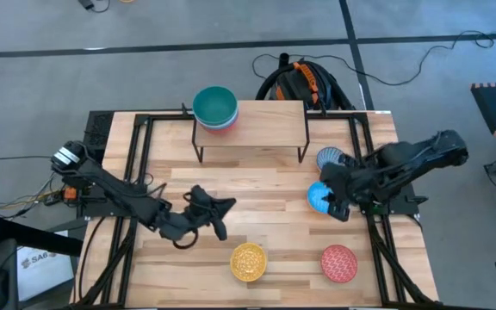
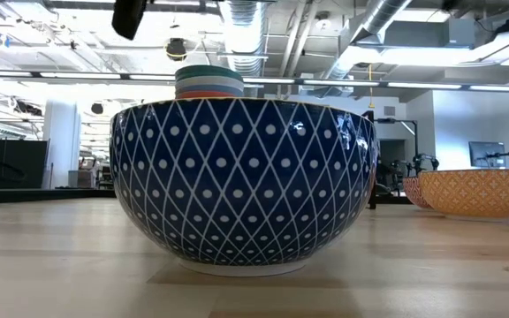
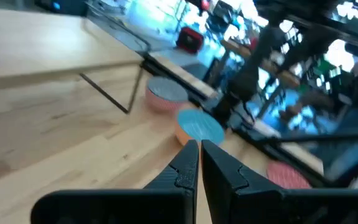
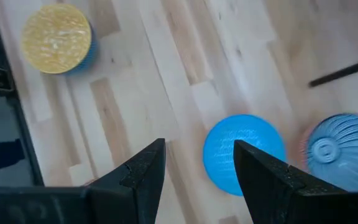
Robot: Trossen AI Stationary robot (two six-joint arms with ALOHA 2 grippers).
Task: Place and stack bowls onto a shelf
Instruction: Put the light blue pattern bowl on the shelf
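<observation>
The shelf point(image 1: 261, 116) stands at the table's far middle. A stack of bowls point(image 1: 214, 108) with a teal one on top sits on its left end, also seen behind in the low view point(image 2: 208, 82). A blue bowl point(image 1: 319, 199) and a blue-and-white patterned bowl point(image 1: 329, 159) rest on the table at the right. A yellow bowl point(image 1: 249, 261) and a pink-red bowl point(image 1: 339, 263) sit near the near edge. My right gripper point(image 4: 199, 149) is open over the blue bowl point(image 4: 244, 155), one finger above it, one beside its rim. My left gripper point(image 3: 199, 149) is shut, mid-table, touching nothing.
The shelf's black legs point(image 1: 198, 148) stand on the slatted tabletop. A black frame point(image 1: 136, 146) runs along both table sides. The yellow bowl fills the low view, with the blue bowl at its right. Bare wood lies between the arms point(image 1: 265, 194).
</observation>
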